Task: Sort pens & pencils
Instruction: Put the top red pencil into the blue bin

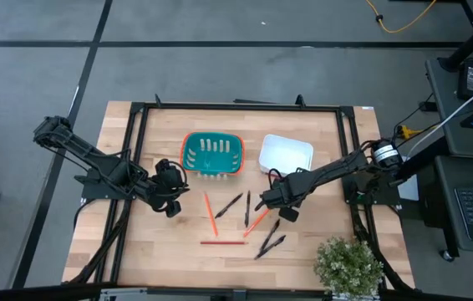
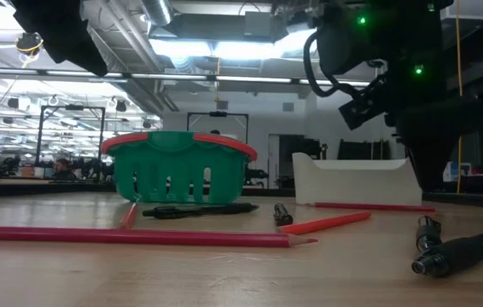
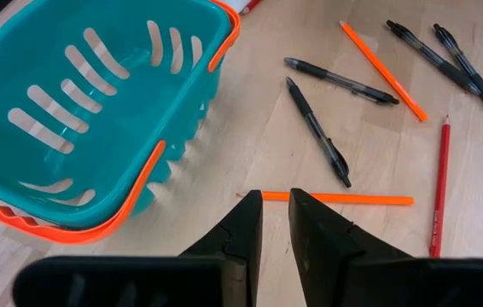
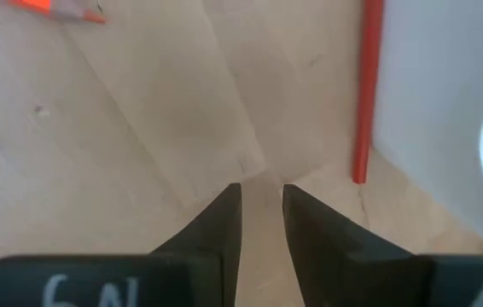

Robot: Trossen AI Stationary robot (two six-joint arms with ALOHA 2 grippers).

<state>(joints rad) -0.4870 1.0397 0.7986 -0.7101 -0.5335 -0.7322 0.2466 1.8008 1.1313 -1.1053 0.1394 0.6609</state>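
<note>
The left tool [image 3: 276,217] hangs over the desk [image 1: 161,251] just in front of the teal basket [image 1: 212,154], fingers slightly parted with a narrow gap and nothing between them. The right tool [image 4: 263,213] is low over bare wood just beside the white tray [image 1: 286,155], near the desk's middle; its fingers also stand a little apart and pinch nothing, with one red pencil lying alongside the tray wall just ahead of it.

Outward from the tools, the pencils [image 1: 210,215] and the pens [image 1: 230,205] are all loose on the wood in front of the two containers: one pencil close to the left tool, another lying flat toward the desk's front edge, one more lying between the pens near the right tool, and black pens scattered among them, a pair toward the front right. A small potted plant [image 1: 349,266] sits at the front right corner.

Judging from this, sorting has barely begun: the basket shows empty, the tray looks empty, and every pen and pencil remains to be picked up.

White marks show on the right tool's body, possibly letters or digits, but too blurred to read; no brand is legible on the pens.
</note>
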